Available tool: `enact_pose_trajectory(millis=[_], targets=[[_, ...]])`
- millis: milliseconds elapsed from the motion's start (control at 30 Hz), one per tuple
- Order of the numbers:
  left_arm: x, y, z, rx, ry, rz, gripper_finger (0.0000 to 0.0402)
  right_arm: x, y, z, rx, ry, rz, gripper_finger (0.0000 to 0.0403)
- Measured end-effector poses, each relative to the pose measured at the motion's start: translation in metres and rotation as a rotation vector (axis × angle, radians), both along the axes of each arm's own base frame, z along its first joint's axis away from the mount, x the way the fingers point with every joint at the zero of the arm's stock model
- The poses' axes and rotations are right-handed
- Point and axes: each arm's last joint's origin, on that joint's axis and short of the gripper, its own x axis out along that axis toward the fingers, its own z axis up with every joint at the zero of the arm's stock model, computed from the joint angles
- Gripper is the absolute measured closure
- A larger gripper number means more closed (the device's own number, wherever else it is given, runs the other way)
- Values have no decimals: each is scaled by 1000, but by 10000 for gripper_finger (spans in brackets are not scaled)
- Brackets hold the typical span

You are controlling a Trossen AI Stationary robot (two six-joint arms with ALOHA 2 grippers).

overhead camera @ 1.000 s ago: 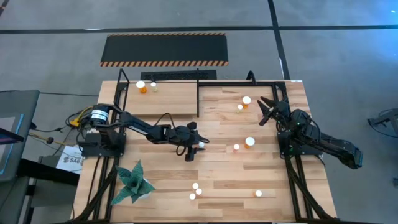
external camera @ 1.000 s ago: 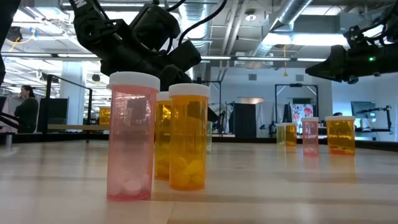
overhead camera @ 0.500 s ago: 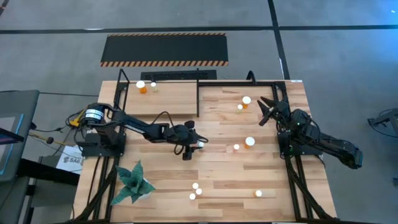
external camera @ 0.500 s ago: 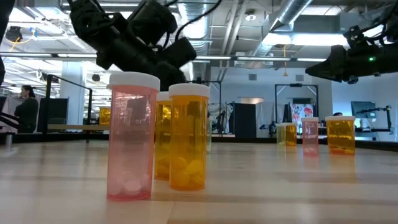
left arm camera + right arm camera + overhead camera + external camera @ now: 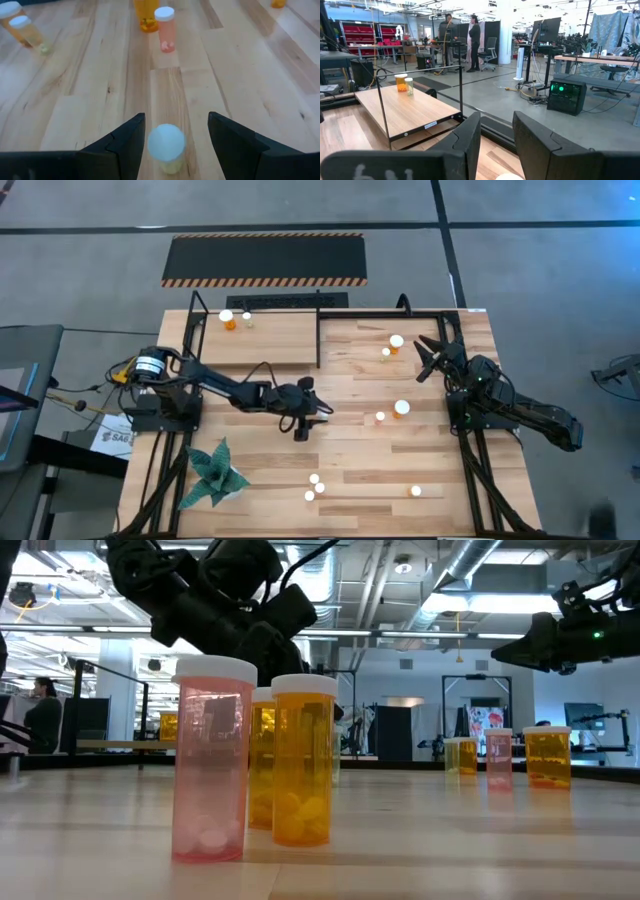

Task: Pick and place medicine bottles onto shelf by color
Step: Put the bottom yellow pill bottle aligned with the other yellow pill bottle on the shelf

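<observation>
- The left gripper (image 5: 172,145) has its jaws spread on either side of a small pale yellowish bottle with a white cap (image 5: 166,148); whether the fingers (image 5: 125,145) touch it cannot be told. In the high view this gripper (image 5: 312,418) hangs over the middle of the surface.
- The right gripper (image 5: 425,356) waits at the right side of the surface with its jaws partly open and nothing between them; its own camera looks over the shelf toward the room.
- The wooden surface (image 5: 350,450) carries all the things and sits in a black frame.
- The shelf (image 5: 270,337), a light wooden board with black posts and rails, fills the far left corner; an orange bottle (image 5: 229,319) and a small pale bottle (image 5: 247,319) stand on it near its far left end.
- A green folded paper plant (image 5: 213,472) lies at the near left corner.
- Loose medicine bottles stand apart on the surface: two near the far right (image 5: 395,342), two right of centre (image 5: 401,409), a cluster of three at the near edge (image 5: 314,487), and one (image 5: 416,491) to their right.
- In the low view that cluster shows as a pink bottle (image 5: 211,760) beside an orange bottle (image 5: 303,760), with an amber one just behind them.
</observation>
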Motion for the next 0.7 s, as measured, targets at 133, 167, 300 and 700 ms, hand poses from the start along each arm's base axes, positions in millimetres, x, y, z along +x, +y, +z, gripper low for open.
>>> enact_pose_trajectory(millis=[133, 167, 300, 700], targets=[[0, -2, -1, -7, 1, 22, 197, 0, 0, 0, 0, 0, 0, 264], [0, -2, -1, -6, 1, 30, 197, 0, 0, 0, 0, 0, 0, 264], [0, -2, -1, 3, 0, 48, 197, 0, 0, 0, 0, 0, 0, 266], [-1, -5, -3, -27, 21, 78, 197, 0, 0, 0, 0, 0, 0, 266]])
